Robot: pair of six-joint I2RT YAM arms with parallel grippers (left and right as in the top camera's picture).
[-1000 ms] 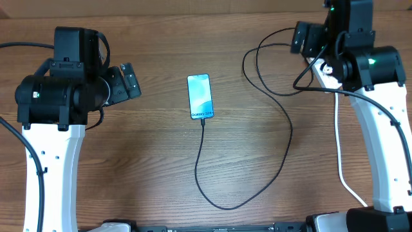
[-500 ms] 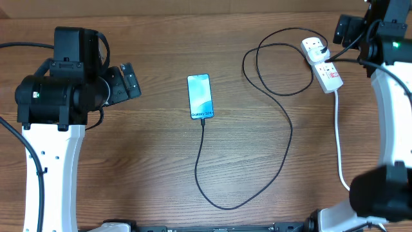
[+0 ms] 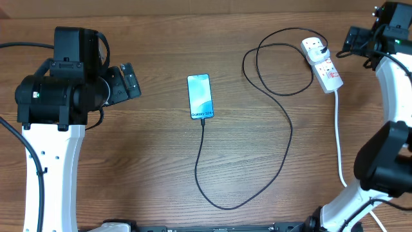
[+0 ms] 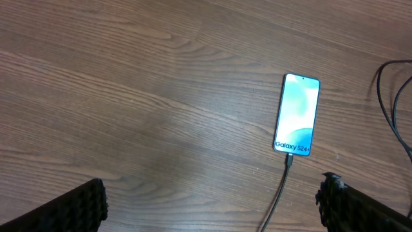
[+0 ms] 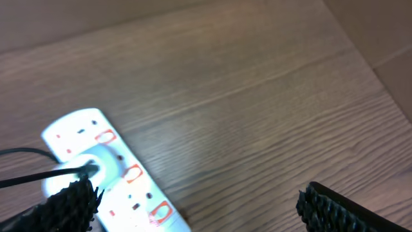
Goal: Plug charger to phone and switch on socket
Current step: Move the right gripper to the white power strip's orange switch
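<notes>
The phone [image 3: 199, 96] lies face up in the middle of the table, its blue screen lit [image 4: 297, 114]. The black charger cable [image 3: 283, 148] meets the phone's lower edge [image 4: 290, 159], loops toward the front and runs back to a plug in the white socket [image 3: 324, 64] at the far right. My left gripper [image 3: 127, 81] hangs open left of the phone, apart from it [image 4: 212, 196]. My right gripper [image 3: 351, 41] stands open just right of the socket, nothing between its fingers [image 5: 199, 203]. The socket's red switches [image 5: 159, 211] show below it.
A thick white cord [image 3: 337, 129] runs from the socket toward the front right, beside my right arm's base. Extra loops of black cable [image 3: 257, 61] lie left of the socket. The table's far edge is close behind the right gripper.
My right arm has swung from above the socket out to the right, uncovering the socket. The left arm, phone and cable have not moved.
</notes>
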